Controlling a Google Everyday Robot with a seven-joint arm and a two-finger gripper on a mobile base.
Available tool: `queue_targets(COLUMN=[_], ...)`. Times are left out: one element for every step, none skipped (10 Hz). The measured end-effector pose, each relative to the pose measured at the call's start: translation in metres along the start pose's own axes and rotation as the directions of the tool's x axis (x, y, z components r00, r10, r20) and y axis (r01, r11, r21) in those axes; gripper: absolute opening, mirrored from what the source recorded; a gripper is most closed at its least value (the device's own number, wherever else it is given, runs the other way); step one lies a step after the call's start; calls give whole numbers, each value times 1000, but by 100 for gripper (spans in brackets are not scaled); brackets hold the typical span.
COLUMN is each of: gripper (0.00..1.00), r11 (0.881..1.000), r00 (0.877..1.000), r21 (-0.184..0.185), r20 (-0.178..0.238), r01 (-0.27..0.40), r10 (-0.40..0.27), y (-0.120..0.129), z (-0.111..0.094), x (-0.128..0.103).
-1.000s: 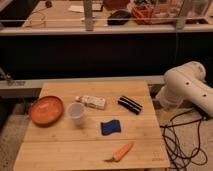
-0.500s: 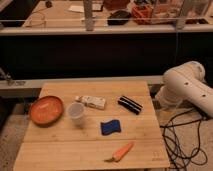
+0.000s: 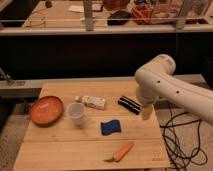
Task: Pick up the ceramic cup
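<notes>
Approaching stage: I am hovering my gripper (image 3: pixel 146 112) over the bench's (image 3: pixel 65 150) right side, open or closed I cannot tell, well apart from the ceramic cup (image 3: pixel 76 113) standing upright just beside the orange bowl (image 3: pixel 45 110); next calls for reaching left and descending.

Ceramic cup (image 3: pixel 76 112) sits between bowl (image 3: pixel 46 110) and sponge (image 3: pixel 110 127) on the table (image 3: pixel 60 150); jaws hang farther right.

Pale wooden plank counter (image 3: pixel 60 150) on speckled grey floor (image 3: pixel 9 145), black cables (image 3: pixel 176 137) at rt. Dark wall (image 3: pixel 75 57) behind, grey metal rail (image 3: pixel 60 30) up top. Gripper (image 3: pixel 146 111) over counter's rt edge.
</notes>
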Motion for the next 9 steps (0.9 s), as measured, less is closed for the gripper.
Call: queue_targets(gripper=[80,80,80,80,80,80,80,80,80], r11=[999,997,995,991,984,978,960,929,901], r00=[999,997,995,991,985,979,962,932,905], r21=[8,12,21,28,43,53,62,74,87], r20=[-9,-21,-27,-35,-40,-43,-38,-36,-34], r01=[32,70,97,133,171,202,272,364,424], r10=[-32,-70,-97,-132,-170,-200,-270,-362,-423], y=[-5,-10,-15,-20,-27,-29,-32,-35,-36], z=[-7,-9,-12,-16,-20,-20,-17,-14,-14], x=[-14,-34,-50,-71,-101,-113,-126,-144,-157])
